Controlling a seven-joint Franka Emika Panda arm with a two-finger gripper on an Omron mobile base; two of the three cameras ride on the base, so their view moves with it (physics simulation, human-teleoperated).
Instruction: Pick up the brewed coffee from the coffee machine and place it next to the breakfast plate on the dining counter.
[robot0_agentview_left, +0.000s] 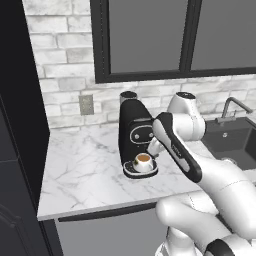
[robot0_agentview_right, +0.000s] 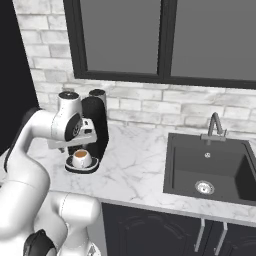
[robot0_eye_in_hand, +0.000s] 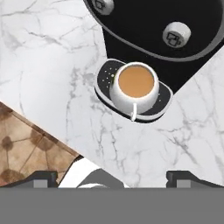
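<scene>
The mug (robot0_eye_in_hand: 134, 89) of coffee is sitting upright on the round drip base of the coffee machine (robot0_agentview_left: 133, 131), its mouth facing straight up and showing brown liquid. In the hand view its thin handle is pointing down toward the gripper (robot0_eye_in_hand: 111, 177), away from the machine's body. The gripper is hovering above the mug, apart from it, its two fingertips (robot0_eye_in_hand: 41, 177) standing wide open with nothing between them. The machine is standing on a white marble worktop (robot0_agentview_left: 85, 165) with grey veins, toward the back near the brick wall (robot0_agentview_left: 62, 65), well away from the front edge. A dark sink (robot0_agentview_right: 212, 172) with a tap is lying further along the worktop, under a black-framed window (robot0_agentview_right: 165, 37). Brown patterned floor (robot0_eye_in_hand: 26, 148) is showing past the worktop's edge.
</scene>
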